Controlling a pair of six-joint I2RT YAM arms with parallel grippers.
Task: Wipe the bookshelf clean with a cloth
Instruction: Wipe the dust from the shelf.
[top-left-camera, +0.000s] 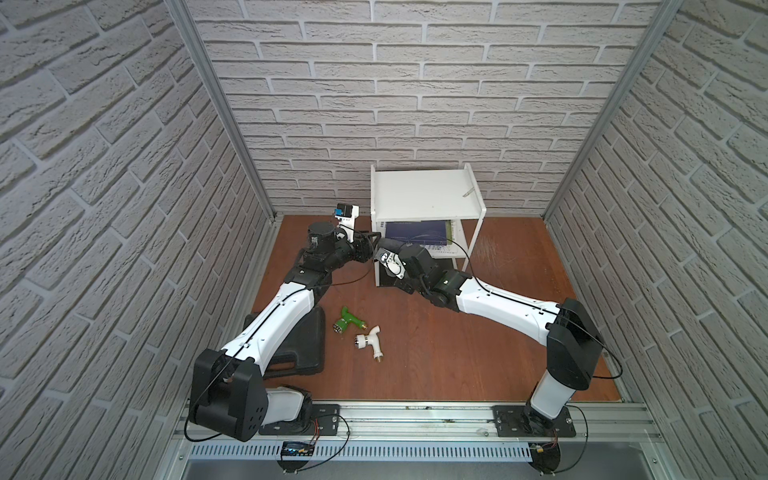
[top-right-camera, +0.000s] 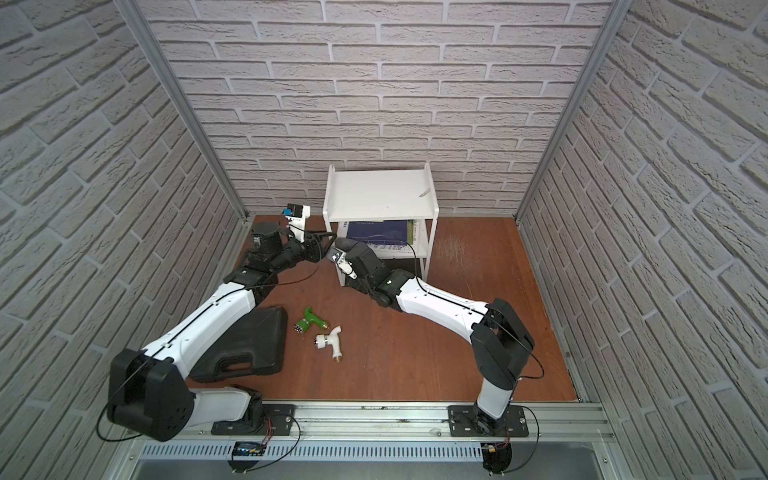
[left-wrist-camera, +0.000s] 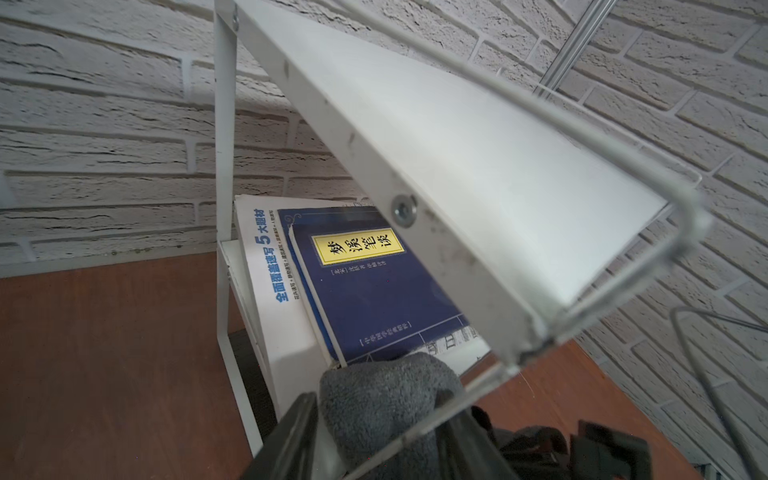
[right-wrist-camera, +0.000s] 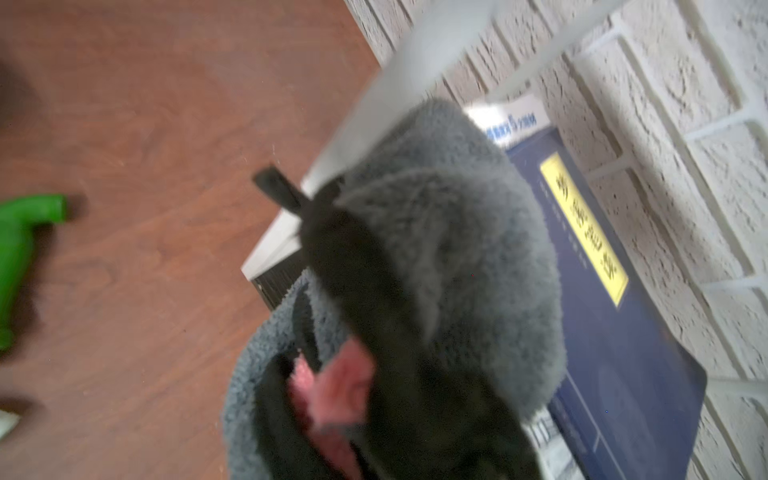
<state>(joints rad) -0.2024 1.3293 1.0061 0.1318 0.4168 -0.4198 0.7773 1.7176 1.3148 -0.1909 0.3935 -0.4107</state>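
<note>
Right wrist view: R gripper (right-wrist-camera: 357, 249) clamped on cloth (right-wrist-camera: 436, 232), bunched at bookshelf (left-wrist-camera: 457, 166) near-left corner, mid tier. L gripper (left-wrist-camera: 376, 419) jaws flank cloth, grip unclear. Advice: flatten wad, sweep w/o shoving books (left-wrist-camera: 374, 299).

Both top views hang high above the front rail (top-left-camera: 415, 415), tilted down toward the back wall (top-left-camera: 415, 104), wide enough for the whole floor (top-left-camera: 498, 353), bookshelf (top-left-camera: 428, 195) at 12 o'clock. Left wrist cam sits right at the shelf's corner, looking under its top tier. Right wrist cam is even closer, blurry, mostly cloth (right-wrist-camera: 436, 216). Both wrist views share the blue book (left-wrist-camera: 374, 299).
</note>
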